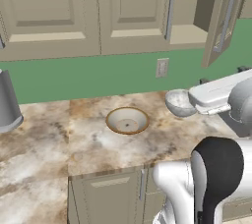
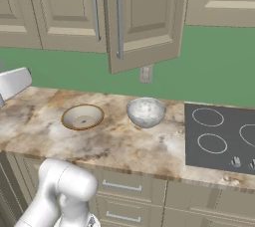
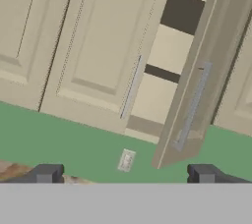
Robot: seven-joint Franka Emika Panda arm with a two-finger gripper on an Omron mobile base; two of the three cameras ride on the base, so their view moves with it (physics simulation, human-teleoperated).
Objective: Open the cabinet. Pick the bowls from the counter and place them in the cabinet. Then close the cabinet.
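The cabinet [image 3: 162, 66] is seen with its right door [image 2: 144, 19] swung open and its left door [image 1: 135, 12] shut. The gripper [image 3: 125, 175] is held with fingers wide apart, nothing between them. Both bowls are left on the counter [image 2: 119, 141]: the cream bowl [image 2: 82, 116] beside the grey bowl [image 2: 146, 111]

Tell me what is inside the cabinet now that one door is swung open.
Through the cabinet's open right door, bare beige shelves and a dark back wall show, no bowls. The closed left door hides the rest.
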